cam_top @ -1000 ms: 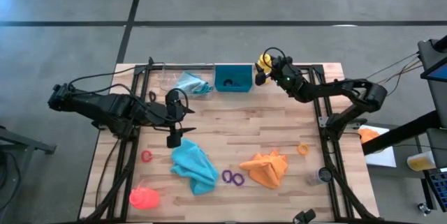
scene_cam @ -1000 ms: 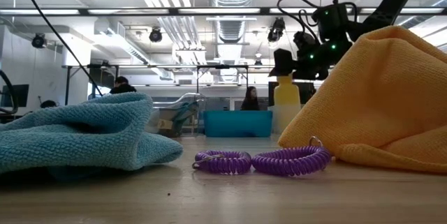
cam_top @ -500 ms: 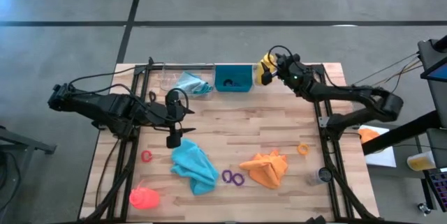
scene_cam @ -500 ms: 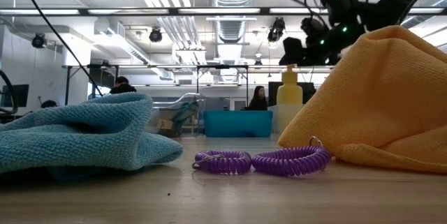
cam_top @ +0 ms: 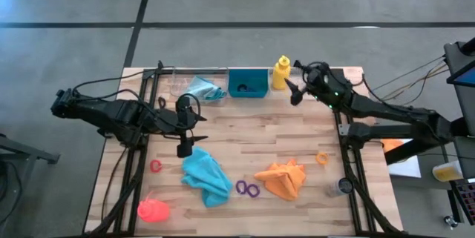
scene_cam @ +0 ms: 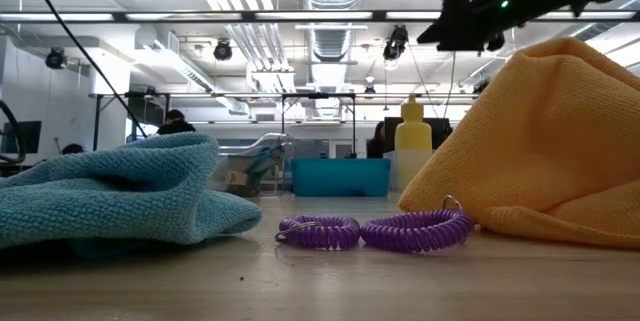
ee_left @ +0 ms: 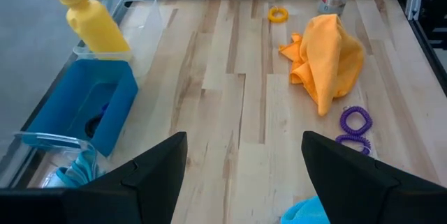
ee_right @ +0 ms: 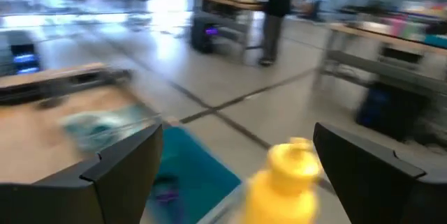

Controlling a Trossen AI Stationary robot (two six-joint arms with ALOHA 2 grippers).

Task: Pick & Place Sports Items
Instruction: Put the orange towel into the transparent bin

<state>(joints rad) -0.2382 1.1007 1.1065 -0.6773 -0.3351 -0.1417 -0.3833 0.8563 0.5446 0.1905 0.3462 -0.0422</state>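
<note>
Where clear tray (ee_left: 143, 15) sits: yellow bottle (cam_top: 280, 72).

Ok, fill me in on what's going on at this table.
Two robot arms are sorting sports items. The right gripper is open and empty, just beside the yellow bottle, which stands upright in a clear tray next to the teal bin. The left gripper is open over the teal cloth, holding nothing. The orange cloth, purple rings, red ring, orange ring and a pink-red round item lie on the table.
</note>
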